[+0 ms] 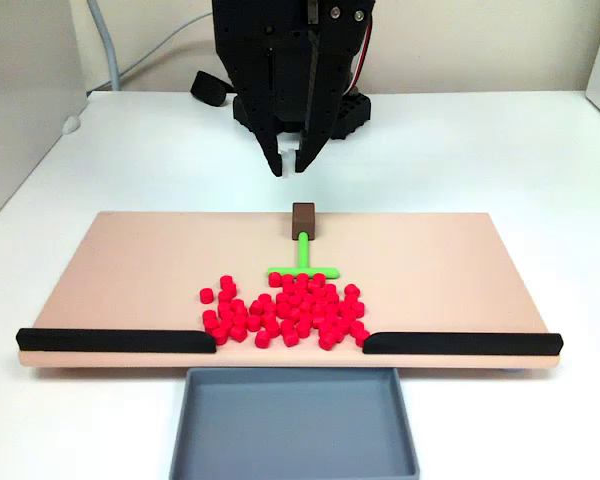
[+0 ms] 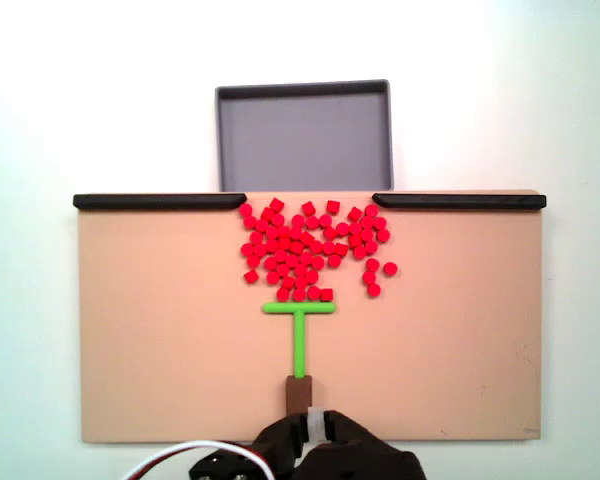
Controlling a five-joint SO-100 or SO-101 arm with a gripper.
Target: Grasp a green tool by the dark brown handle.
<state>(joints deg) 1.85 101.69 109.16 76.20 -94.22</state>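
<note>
Lying flat on the tan board [image 1: 130,260], the green tool [image 1: 304,262] is a bright T: thin stem, short crossbar, and the dark brown handle [image 1: 304,219] capping the stem's far end as a small block. In a fixed view from above, the same tool [image 2: 299,335] runs straight down the board's middle, its crossbar next to the heap of red cubes [image 2: 310,250] and its handle [image 2: 299,392] near the board edge closest to the arm. Cubes [image 1: 285,310] crowd up against the crossbar; whether any touch it, hard to say. Black arm [image 1: 290,60] comes down from the top of the front fixed view, pincer [image 1: 288,165] pointing downward, its two fingertips parted by a narrow gap, nothing between them. It hangs above and behind the handle, clear of it. From above, the arm's dark bulk [image 2: 330,455] covers the board edge just below the handle, and the fingertips cannot be made out there. Arm's upper part cut off by the frame. Two black strips [image 1: 110,340] line the board's front edge, a gap between them, with a grey tray [image 1: 295,425] on the white tabletop [image 1: 500,150] beyond that gap.
</note>
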